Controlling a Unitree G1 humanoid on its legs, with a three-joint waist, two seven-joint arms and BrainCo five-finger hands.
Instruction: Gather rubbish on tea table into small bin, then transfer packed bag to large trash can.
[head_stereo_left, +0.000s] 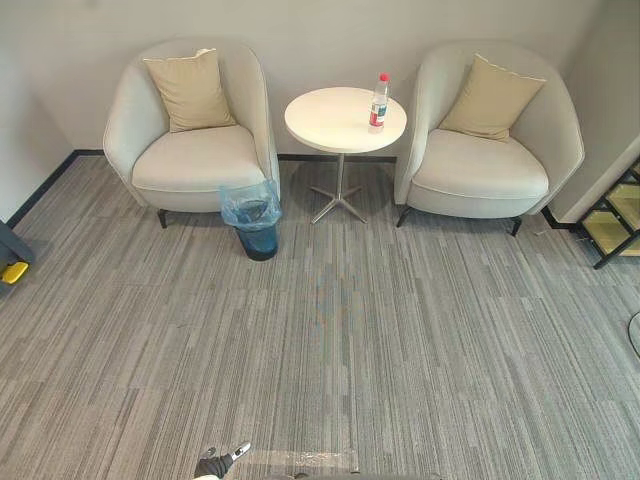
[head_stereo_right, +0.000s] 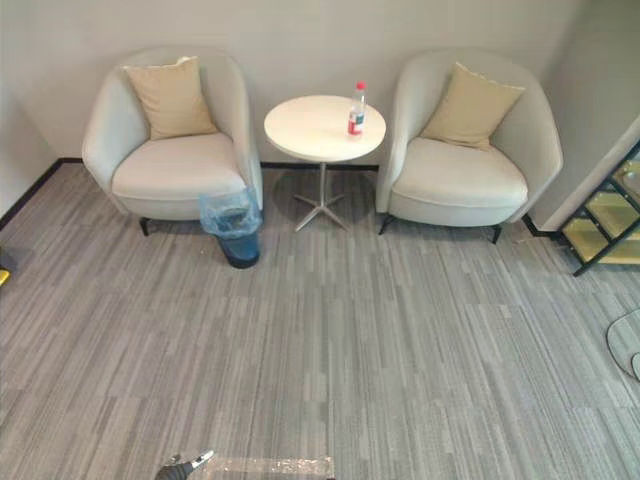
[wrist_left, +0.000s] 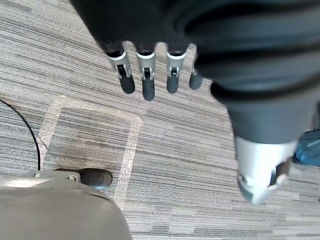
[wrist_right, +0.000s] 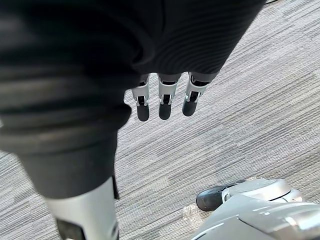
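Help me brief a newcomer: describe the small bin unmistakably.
A cream armchair sits left of the round white table. The small bin stands on the carpet at that armchair's front corner. It alone is dark, lined with a blue bag.

Grey striped carpet (head_stereo_left: 350, 330) covered the floor up to a plain pale wall (head_stereo_left: 320, 30) edged with dark skirting (head_stereo_left: 40, 190). A round white table (head_stereo_left: 335, 120) on a metal foot stood at 12 o'clock. Cream armchairs, each holding a tan cushion, sat at 11 o'clock (head_stereo_left: 195, 165) and 1 o'clock (head_stereo_left: 480, 175). A black rack (head_stereo_left: 620, 215) stood at 3 o'clock, and clear tape (head_stereo_left: 300, 460) lay at 6 o'clock.
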